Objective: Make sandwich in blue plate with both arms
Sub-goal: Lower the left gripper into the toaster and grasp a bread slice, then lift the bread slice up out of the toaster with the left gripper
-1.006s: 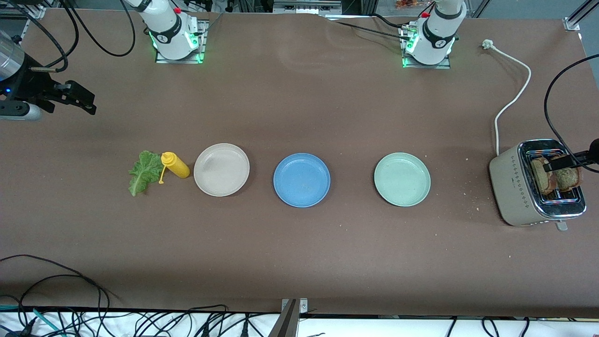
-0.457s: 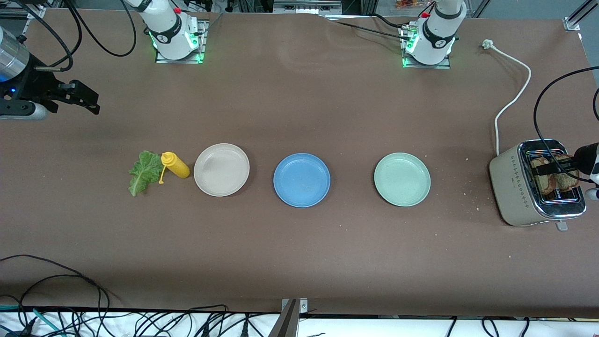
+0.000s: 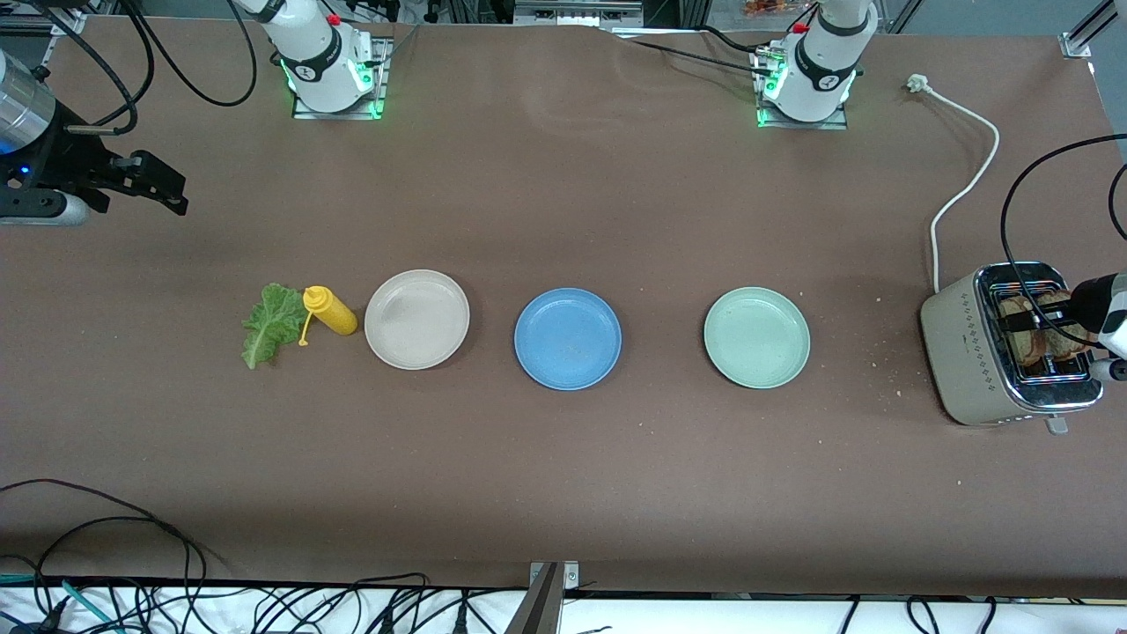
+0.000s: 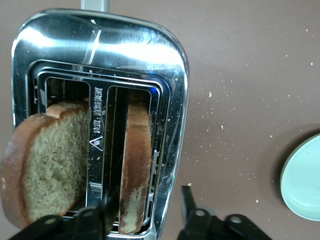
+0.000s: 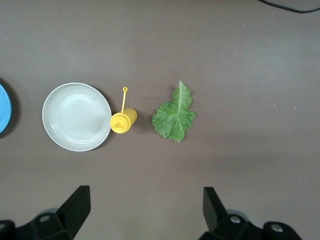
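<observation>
Two brown toast slices [image 3: 1021,339] stand in the slots of a beige toaster [image 3: 968,352] at the left arm's end of the table. My left gripper [image 3: 1043,324] is down over the toaster. In the left wrist view its jaws [image 4: 147,207] straddle the edge-on slice [image 4: 136,165], still open, with a gap on one side. The other slice [image 4: 47,165] leans in the neighbouring slot. The blue plate [image 3: 568,339] lies bare at the table's middle. The lettuce leaf [image 3: 271,324] lies toward the right arm's end. My right gripper [image 3: 172,189] waits there, open and holding nothing [image 5: 147,205].
A yellow sauce bottle [image 3: 330,310] lies between the lettuce and a beige plate [image 3: 416,319]. A mint-green plate [image 3: 756,337] sits between the blue plate and the toaster. The toaster's white cord [image 3: 964,185] runs toward the left arm's base. Crumbs dot the table near the toaster.
My left gripper has dropped onto the toaster and its fingers have drawn closer around one slice. The right gripper shifted slightly and then held still.
</observation>
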`<state>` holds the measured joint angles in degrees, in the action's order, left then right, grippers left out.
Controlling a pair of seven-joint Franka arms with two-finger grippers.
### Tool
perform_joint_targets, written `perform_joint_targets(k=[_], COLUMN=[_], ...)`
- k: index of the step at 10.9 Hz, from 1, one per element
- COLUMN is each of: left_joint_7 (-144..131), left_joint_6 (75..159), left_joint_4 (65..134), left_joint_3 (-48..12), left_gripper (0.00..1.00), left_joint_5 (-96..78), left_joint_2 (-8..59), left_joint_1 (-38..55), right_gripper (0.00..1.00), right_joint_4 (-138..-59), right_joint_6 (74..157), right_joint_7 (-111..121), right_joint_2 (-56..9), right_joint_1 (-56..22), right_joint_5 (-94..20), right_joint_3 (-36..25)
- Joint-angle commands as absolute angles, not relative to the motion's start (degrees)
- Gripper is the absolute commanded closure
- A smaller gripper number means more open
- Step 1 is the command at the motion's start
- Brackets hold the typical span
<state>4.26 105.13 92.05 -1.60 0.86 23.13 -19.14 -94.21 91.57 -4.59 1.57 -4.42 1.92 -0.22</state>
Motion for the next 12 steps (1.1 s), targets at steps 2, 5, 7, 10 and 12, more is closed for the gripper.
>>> perform_joint_targets(k=[2, 5, 7, 10, 12], left_joint_7=[4.13, 4.13, 4.22, 6.85, 5.81], left_joint_6=[104.15, 102.93, 97.86, 87.48, 82.56], left_joint_4=[90.35, 90.09, 88.08, 83.51, 83.58], left_joint_3=[-1.49, -1.49, -1.67, -1.76, -3.15], left_gripper=[0.99, 1.00, 1.00, 1.00, 1.00], left_joint_5=[3.24, 4.92, 4.92, 4.14, 2.82], left_joint_2=[23.73, 22.16, 19.17, 15.83, 13.20], left_joint_1=[-19.51, -19.51, -19.51, -19.42, -18.99], right_gripper=[0.00, 0.00, 0.00, 0.00, 0.00], right_joint_4=[-93.25, -93.25, -93.25, -93.25, -93.25], right_joint_6=[90.70, 90.70, 90.70, 90.70, 90.62], right_joint_7=[-5.19, -5.19, -5.19, -5.19, -5.19], right_joint_2=[1.41, 1.41, 1.41, 1.49, 1.41], right_joint_1=[-4.57, -4.57, -4.57, -4.57, -4.57], right_joint_5=[1.76, 1.76, 1.76, 1.76, 1.76], right_joint_3=[-0.26, -0.26, -0.26, -0.26, -0.26])
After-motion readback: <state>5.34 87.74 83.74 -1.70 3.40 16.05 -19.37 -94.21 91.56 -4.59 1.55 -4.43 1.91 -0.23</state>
